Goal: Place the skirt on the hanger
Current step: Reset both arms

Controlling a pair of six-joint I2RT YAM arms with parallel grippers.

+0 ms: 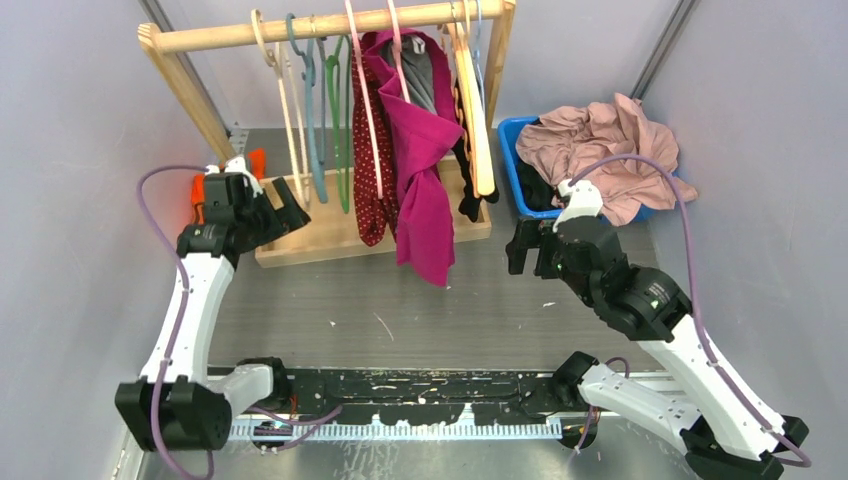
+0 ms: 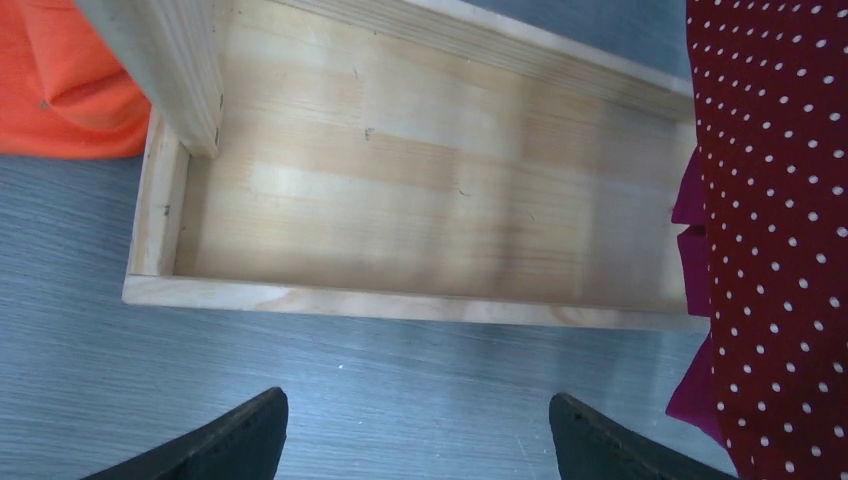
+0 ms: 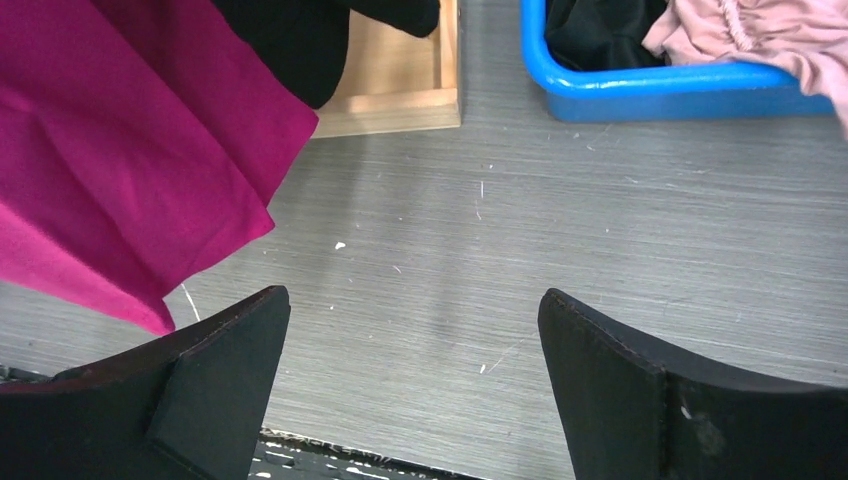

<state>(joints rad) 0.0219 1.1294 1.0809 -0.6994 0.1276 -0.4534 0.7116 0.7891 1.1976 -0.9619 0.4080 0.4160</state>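
Note:
The dark red, white-dotted skirt (image 1: 372,190) hangs from the wooden rail on the thin pink hanger (image 1: 365,105), its hem down in the rack's base. In the left wrist view the skirt (image 2: 770,200) fills the right edge. My left gripper (image 1: 290,215) stands open at the rack's left end, well above the table, with nothing between its fingers (image 2: 418,430). My right gripper (image 1: 520,250) is open too and empty (image 3: 415,330), right of the hanging clothes and apart from them.
The wooden rack (image 1: 330,25) has a tray base (image 2: 400,200) and carries several other hangers, a magenta garment (image 1: 425,190) (image 3: 130,150) and a dark top. A blue bin (image 3: 680,100) with a pale pink garment (image 1: 610,150) sits back right. An orange object (image 2: 60,90) lies left of the rack.

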